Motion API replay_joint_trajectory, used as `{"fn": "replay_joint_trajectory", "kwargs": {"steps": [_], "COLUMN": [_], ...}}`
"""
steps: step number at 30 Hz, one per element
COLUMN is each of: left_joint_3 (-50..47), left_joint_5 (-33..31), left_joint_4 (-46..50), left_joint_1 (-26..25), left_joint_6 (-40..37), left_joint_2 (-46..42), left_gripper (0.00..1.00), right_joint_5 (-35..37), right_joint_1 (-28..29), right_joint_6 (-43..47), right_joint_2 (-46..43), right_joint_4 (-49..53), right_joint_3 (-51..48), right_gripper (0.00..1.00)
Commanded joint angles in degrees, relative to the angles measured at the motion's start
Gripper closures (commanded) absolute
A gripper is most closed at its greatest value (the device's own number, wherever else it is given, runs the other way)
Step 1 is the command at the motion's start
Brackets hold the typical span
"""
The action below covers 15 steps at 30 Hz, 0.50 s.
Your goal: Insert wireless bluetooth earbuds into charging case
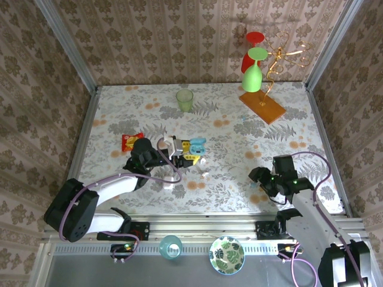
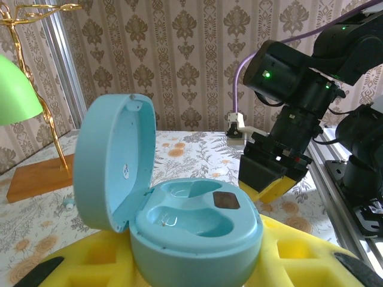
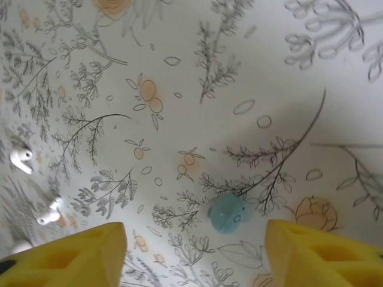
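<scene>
Earbuds (image 3: pixel 21 157): apart from released right hand (image 3: pixel 194 232) | left hand (image 2: pixel 191 269): grasping open charging case (image 2: pixel 197 230)

Light blue charging case (image 2: pixel 197 233): smooth plastic, satin sheen, soft highlights in the wells
Light blue earbud (image 3: pixel 227 213): glossy plastic
White earbuds (image 3: pixel 21 158): glossy plastic
Right gripper fingers (image 3: pixel 66 254): yellow plastic, matt
Table (image 1: pixel 239 143): smooth printed floral covering, faint sheen
Walls (image 1: pixel 179 42): patterned wallpaper, matt
Stand base (image 1: pixel 264 107): orange-brown wood, smooth
Stand stem (image 2: pixel 36 9): gold metal, shiny
Green cup (image 1: pixel 185 100): translucent plastic
Frame rails (image 1: pixel 66 42): pale metal, dull
</scene>
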<state>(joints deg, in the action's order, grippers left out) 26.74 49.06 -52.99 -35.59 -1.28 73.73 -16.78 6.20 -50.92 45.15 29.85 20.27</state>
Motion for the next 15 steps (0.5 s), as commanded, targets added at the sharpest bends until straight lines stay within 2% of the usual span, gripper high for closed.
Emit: {"fn": "replay_joint_trajectory", "kwargs": {"steps": [1, 9, 15], "left_joint_3": [2.5, 3.4, 3.0], "left_joint_5": [1.1, 1.7, 1.7], "left_joint_4": [0.3, 1.4, 1.5], "left_joint_1": [-0.1, -0.1, -0.1], "left_joint_6": [-1.3, -1.9, -1.7], "left_joint_2": [-1.4, -1.3, -1.8], "left_gripper": [0.73, 0.74, 0.74], "right_joint_5": [-2.6, -4.3, -3.8], "right_joint_1": [-0.2, -0.3, -0.3], "right_joint_6": [-6.2, -10.1, -11.1], "right_joint_2": [1.2, 4.4, 6.2], "right_joint_4": [3.3, 0.0, -2.4], "right_joint_3": [0.1, -1.4, -2.1], "right_gripper": [0.44, 0.6, 0.64]}}
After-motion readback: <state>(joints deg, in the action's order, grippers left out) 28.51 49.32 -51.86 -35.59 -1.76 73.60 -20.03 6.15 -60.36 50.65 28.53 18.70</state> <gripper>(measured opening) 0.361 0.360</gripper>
